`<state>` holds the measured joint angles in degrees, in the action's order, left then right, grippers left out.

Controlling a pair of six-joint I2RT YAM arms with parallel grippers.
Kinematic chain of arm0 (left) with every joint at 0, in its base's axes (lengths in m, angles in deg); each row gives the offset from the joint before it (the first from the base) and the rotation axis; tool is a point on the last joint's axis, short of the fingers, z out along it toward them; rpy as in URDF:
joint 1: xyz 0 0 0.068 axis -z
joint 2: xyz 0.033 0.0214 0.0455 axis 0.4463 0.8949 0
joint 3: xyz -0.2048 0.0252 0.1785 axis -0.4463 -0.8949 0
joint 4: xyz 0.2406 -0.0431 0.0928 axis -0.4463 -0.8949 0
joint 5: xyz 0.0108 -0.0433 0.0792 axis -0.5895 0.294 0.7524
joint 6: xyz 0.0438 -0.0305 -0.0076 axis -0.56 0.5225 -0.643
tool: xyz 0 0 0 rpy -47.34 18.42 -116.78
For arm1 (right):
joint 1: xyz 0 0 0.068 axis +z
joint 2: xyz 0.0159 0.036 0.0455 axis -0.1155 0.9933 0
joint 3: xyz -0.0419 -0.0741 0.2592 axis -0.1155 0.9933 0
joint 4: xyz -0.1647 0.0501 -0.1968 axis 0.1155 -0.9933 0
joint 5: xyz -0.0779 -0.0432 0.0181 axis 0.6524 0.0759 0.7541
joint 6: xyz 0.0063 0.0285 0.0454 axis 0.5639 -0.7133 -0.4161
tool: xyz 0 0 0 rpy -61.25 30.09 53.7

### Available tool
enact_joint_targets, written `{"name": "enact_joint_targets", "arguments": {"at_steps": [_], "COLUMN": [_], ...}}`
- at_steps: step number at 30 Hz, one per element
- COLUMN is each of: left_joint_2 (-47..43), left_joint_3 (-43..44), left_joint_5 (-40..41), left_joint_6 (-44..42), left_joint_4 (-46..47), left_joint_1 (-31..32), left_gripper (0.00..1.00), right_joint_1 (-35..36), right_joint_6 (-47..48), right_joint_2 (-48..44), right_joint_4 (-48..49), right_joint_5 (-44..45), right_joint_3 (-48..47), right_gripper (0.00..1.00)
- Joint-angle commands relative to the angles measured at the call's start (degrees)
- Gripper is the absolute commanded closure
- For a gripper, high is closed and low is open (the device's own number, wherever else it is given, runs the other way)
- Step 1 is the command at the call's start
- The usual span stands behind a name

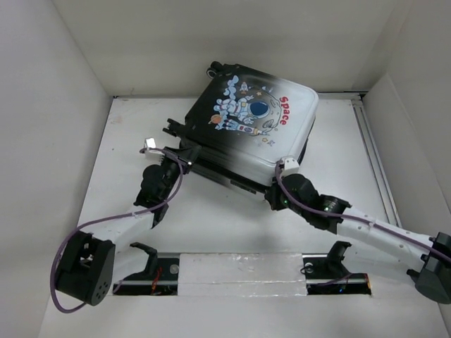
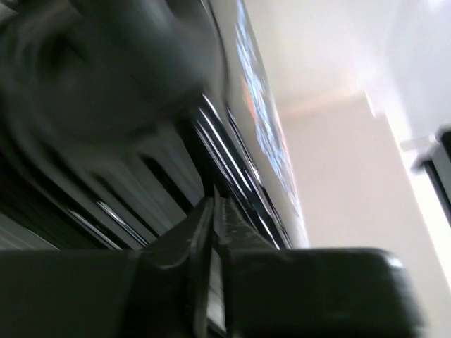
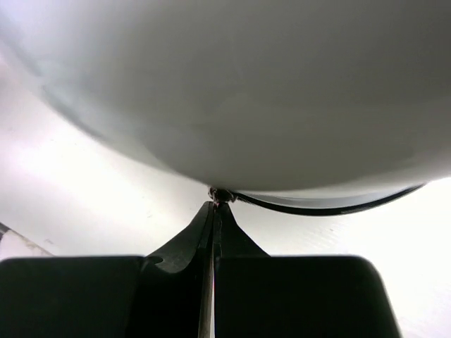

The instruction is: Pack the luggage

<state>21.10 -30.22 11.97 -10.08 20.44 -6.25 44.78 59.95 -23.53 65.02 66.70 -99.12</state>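
Left pincer (image 2: 213, 204) is seen with its fingers pressed together, the tips placed at the dark ribbed seam along the side of the luggage (image 1: 261, 116), at about 8 o'clock of the shell. Right pincer (image 3: 213, 205) is likewise drawn together, and a small dark nub (image 3: 220, 193) is seen at its tips beneath the white corner, at about 5 o'clock. Whether that nub is gripped cannot be told. The luggage is laid flat and closed on the white table (image 1: 232, 225), toward 12 o'clock, with the astronaut print turned upward.
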Motion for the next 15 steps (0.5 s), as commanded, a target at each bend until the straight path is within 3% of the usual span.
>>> {"name": "enact_joint_targets", "arguments": {"at_steps": [1,4,7,10,11,15], "left_joint_2": [-2.63,-5.0,-9.22,-13.01,-13.01,-8.82], "left_joint_3": [-0.98,-0.98,1.99,7.18,9.19,10.8], "left_joint_5": [-7.31,-7.14,0.74,5.94,7.18,3.52], "left_joint_6": [-1.22,-3.15,-6.92,-9.83,-9.83,-6.86], "left_joint_4": [2.16,0.32,-11.34,-20.59,-22.25,-23.25], "left_joint_1": [1.19,1.19,1.19,-1.17,-2.14,-6.79], "left_gripper": [1.0,1.0,1.0,0.35,0.02,0.01], "right_joint_1": [-3.24,-11.85,-17.12,-17.76,-17.76,-17.76], "right_joint_6": [2.37,5.28,6.16,6.16,6.16,4.84], "right_joint_2": [-3.64,-8.21,-10.5,-11.21,-11.21,-13.74], "right_joint_4": [3.9,1.53,0.21,-0.32,-0.32,-0.32], "right_joint_5": [6.23,-1.22,-9.38,-13.88,-14.94,-14.96], "right_joint_3": [-6.68,-7.38,-6.43,-3.7,-1.43,2.89], "right_gripper": [1.0,1.0,1.0,1.0,1.0,1.0]}}
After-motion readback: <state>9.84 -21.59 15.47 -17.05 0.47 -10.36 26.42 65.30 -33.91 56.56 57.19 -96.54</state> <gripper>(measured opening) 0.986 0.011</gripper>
